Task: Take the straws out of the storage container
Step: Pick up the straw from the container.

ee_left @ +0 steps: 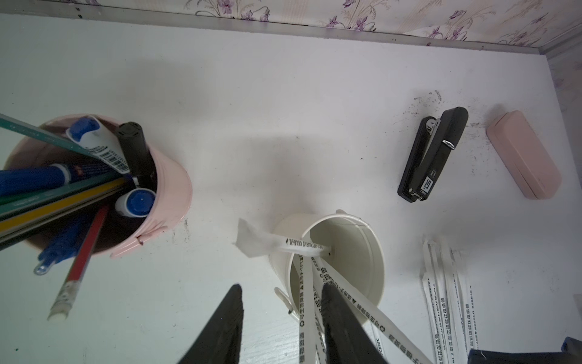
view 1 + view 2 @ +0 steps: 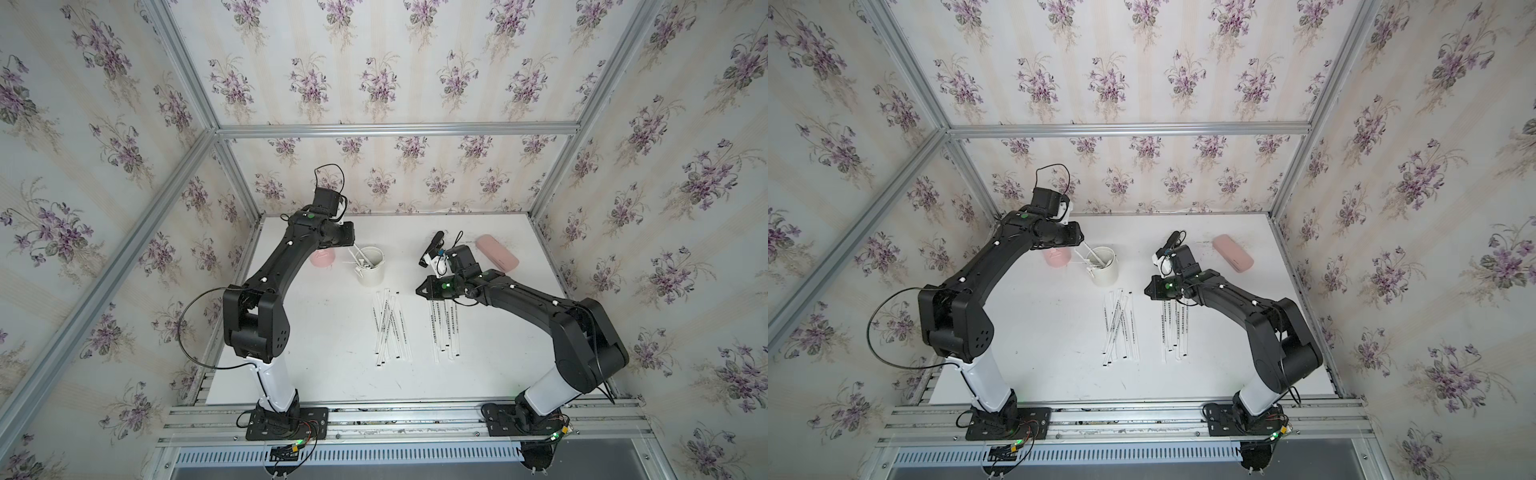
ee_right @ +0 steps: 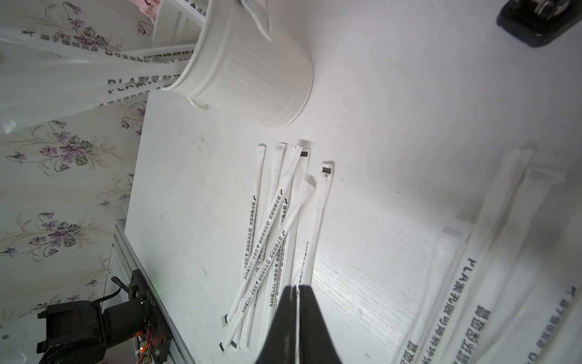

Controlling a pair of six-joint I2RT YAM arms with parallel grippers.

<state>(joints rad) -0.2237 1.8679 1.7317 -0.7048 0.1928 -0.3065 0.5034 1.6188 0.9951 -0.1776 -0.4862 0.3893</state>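
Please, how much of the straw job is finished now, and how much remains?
Done: two piles of straws lie on the table. In hand: the left gripper, open, sits over the storage container. Left: a few straws stand in it.

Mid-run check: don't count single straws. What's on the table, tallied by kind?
Cups: 2 (white bucket, pink cup)
Stapler: 1
Pink case: 1
Straw piles: 2 (below the bucket; under the right arm)
Total: 6
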